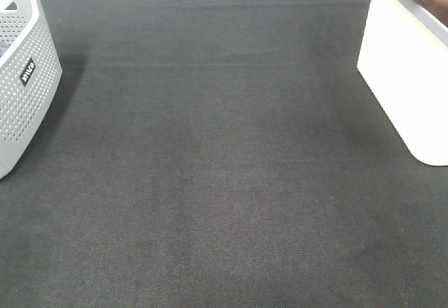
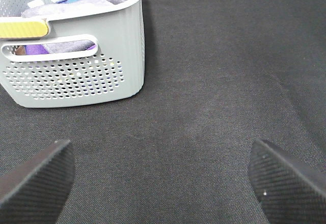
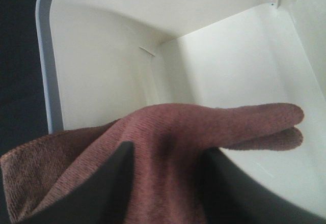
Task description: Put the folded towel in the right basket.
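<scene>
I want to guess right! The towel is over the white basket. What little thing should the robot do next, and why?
Probably open the right pincer: it pinches the towel over the inside of the white basket, so letting go should drop it in.

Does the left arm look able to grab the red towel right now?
Probably not. The towel is pinched in the right gripper over the white basket. The left gripper hangs open beside the grey basket, on the far side of the table.
</scene>
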